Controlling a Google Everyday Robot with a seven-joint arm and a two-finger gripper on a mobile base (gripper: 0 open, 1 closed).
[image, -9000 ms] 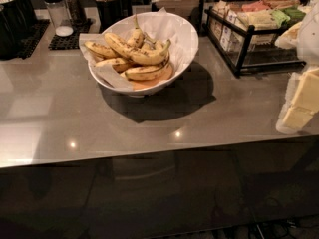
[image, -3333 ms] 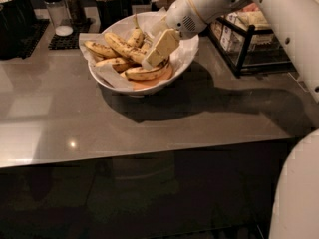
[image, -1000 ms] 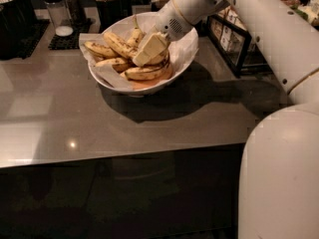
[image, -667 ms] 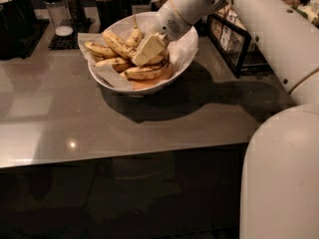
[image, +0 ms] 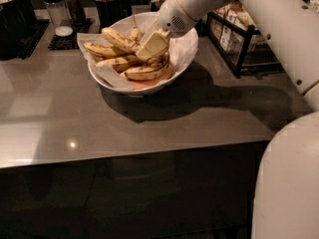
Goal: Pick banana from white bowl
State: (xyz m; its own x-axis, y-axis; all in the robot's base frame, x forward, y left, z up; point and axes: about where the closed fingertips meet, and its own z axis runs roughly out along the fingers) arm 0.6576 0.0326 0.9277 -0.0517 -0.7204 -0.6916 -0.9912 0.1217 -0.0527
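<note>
Banana, speckled yellow, gently curved, in white bowl near end effector.

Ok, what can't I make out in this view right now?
All in the camera view:
Gripper, down in the white bowl: its body hides any contact with the bananas beneath.
Wire rack: partly behind the arm.
Shakers behind the bowl: cut off by the top edge.

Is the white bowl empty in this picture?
No: several speckled bananas lie in the white bowl, and the gripper is down among them near the bowl's middle.
</note>
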